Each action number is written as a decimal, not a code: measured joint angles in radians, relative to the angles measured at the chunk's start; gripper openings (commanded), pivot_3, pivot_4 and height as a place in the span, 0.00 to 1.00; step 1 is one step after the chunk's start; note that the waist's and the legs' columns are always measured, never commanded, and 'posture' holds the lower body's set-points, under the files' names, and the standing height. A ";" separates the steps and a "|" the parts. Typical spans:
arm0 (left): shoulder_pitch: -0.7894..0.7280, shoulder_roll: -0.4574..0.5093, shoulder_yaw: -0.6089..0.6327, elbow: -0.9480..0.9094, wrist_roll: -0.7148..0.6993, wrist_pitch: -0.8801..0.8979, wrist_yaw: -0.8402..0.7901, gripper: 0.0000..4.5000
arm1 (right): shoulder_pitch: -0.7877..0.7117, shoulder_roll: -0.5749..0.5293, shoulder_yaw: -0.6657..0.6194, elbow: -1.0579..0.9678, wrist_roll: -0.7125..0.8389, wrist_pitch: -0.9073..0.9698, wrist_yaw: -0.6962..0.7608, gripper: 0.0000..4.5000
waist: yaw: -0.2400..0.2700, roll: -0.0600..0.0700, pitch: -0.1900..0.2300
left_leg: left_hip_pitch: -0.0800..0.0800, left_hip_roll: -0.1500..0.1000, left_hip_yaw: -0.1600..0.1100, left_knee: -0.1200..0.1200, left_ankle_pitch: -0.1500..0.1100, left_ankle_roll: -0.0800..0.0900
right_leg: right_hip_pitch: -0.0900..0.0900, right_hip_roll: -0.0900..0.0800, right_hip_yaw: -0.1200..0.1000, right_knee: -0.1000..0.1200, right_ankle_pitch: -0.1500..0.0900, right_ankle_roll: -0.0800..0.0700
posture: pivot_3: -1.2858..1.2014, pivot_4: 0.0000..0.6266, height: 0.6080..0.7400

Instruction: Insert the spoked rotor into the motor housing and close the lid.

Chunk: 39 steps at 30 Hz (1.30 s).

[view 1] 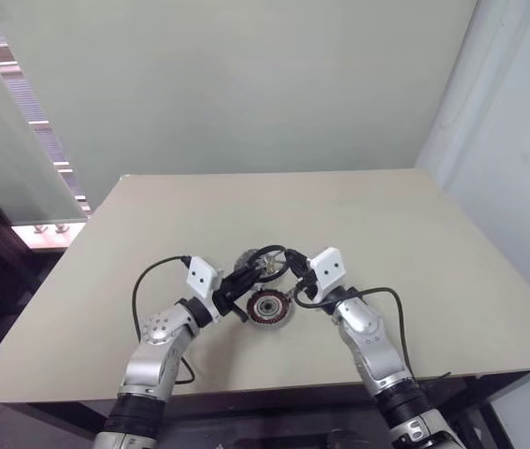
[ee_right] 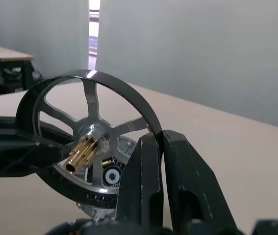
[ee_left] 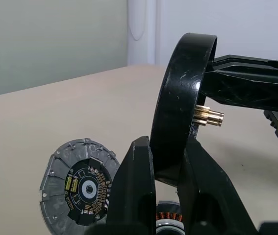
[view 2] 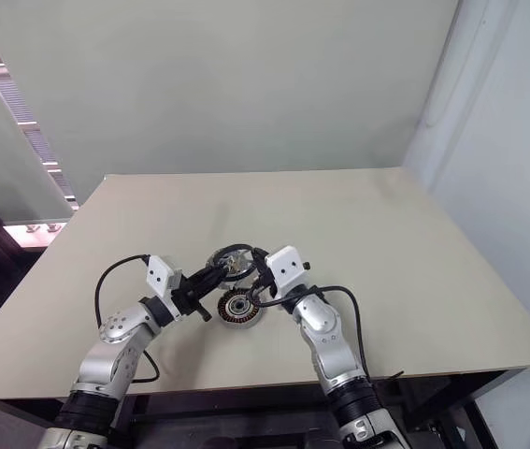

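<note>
both grippers pinch the spoked rotor (ee_right: 87,142) by its rim, left gripper (ee_left: 168,169) and right gripper (ee_right: 159,147) clamped tight, holding it up just above the motor housing (view 1: 270,309) on the table (view 1: 414,243), lid (ee_left: 77,188) behind.

The desk (view 1: 358,224) lies bare across its far half and out to both side edges, so a pincer can sweep there freely. The crowding sits near the front edge at the middle: the left pincer (view 1: 253,278) and right pincer (view 1: 288,269) meet there, both clamped on the rim of the spoked rotor (ee_right: 87,139), held upright above the desk. Directly beneath them the motor housing (view 1: 270,309) rests on the desk, and the lid (ee_left: 77,188) lies just beyond, blocking low passes through that spot.
</note>
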 measured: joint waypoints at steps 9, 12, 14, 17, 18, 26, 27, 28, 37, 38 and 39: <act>0.004 -0.006 0.067 0.000 -0.013 -0.006 0.010 0.05 | 0.001 -0.051 -0.037 -0.009 0.031 0.016 0.046 0.86 | 0.000 0.000 0.000 | 0.000 0.000 0.000 0.000 0.000 0.000 | 0.000 0.000 0.000 0.000 0.000 0.000 | 0.52 0.00 1.00; 0.004 -0.006 0.077 0.000 -0.008 -0.019 0.010 0.05 | 0.001 -0.051 -0.048 -0.010 0.061 0.024 0.072 1.00 | 0.000 0.000 0.000 | 0.000 0.000 0.000 0.000 0.000 0.000 | 0.000 0.000 0.000 0.000 0.000 0.000 | 0.52 0.00 1.00; 0.003 -0.005 0.076 0.000 0.010 -0.047 0.009 0.05 | 0.003 -0.046 -0.062 -0.023 0.105 0.066 0.094 1.00 | 0.000 0.000 0.000 | 0.000 0.000 0.000 0.000 0.000 0.000 | 0.000 0.000 0.000 0.000 0.000 0.000 | 0.52 0.00 1.00; -0.001 0.050 0.057 0.010 0.102 -0.147 -0.003 0.05 | 0.014 -0.038 -0.108 -0.067 0.217 0.237 0.115 1.00 | 0.000 0.000 0.000 | 0.000 0.000 0.000 0.000 0.000 0.000 | 0.000 0.000 0.000 0.001 0.000 0.000 | 0.52 0.00 1.00; -0.007 0.064 0.050 0.021 0.133 -0.186 -0.005 0.05 | 0.019 -0.036 -0.119 -0.081 0.250 0.298 0.115 1.00 | 0.001 0.000 0.000 | 0.000 0.000 0.000 0.000 0.000 0.000 | 0.000 0.000 0.000 0.001 0.000 0.000 | 0.52 0.00 1.00; -0.051 0.139 -0.007 0.172 0.365 -0.500 0.042 0.05 | 0.027 -0.020 -0.209 -0.187 0.455 0.750 0.060 1.00 | 0.001 0.001 0.000 | 0.000 0.000 0.000 0.000 0.000 0.000 | -0.001 0.000 0.000 0.001 0.000 0.000 | 0.52 0.00 1.00; -0.057 0.139 -0.009 0.185 0.378 -0.520 0.051 0.05 | 0.027 -0.021 -0.210 -0.196 0.461 0.765 0.057 1.00 | 0.001 0.001 0.000 | 0.000 0.000 0.000 0.000 0.000 0.000 | -0.001 0.000 0.000 0.001 0.000 0.000 | 0.52 0.00 1.00; -0.062 0.139 -0.010 0.196 0.384 -0.536 0.056 0.05 | 0.027 -0.022 -0.210 -0.203 0.464 0.773 0.056 1.00 | 0.000 0.001 0.000 | 0.000 0.000 0.000 0.000 0.000 0.000 | -0.001 0.000 0.000 0.001 0.000 0.000 | 0.52 0.00 1.00; -0.060 0.138 -0.039 0.277 0.442 -0.622 0.110 0.05 | 0.052 -0.052 -0.154 -0.222 0.398 0.739 0.062 1.00 | 0.000 0.000 0.000 | 0.000 0.000 0.001 0.000 0.000 0.000 | 0.000 0.000 0.000 0.001 0.000 0.001 | 0.52 0.00 1.00; -0.057 0.143 -0.045 0.288 0.461 -0.637 0.118 0.05 | 0.055 -0.052 -0.150 -0.222 0.392 0.732 0.064 1.00 | 0.000 0.000 0.000 | 0.000 0.000 0.000 0.000 0.000 0.000 | -0.001 0.000 0.000 0.001 0.000 0.001 | 0.52 0.00 1.00; -0.055 0.147 -0.054 0.303 0.486 -0.656 0.131 0.05 | 0.057 -0.052 -0.149 -0.222 0.388 0.725 0.065 1.00 | 0.000 0.000 0.000 | 0.000 0.000 0.000 0.000 0.000 0.000 | 0.000 0.000 0.000 0.001 0.000 0.001 | 0.52 0.00 1.00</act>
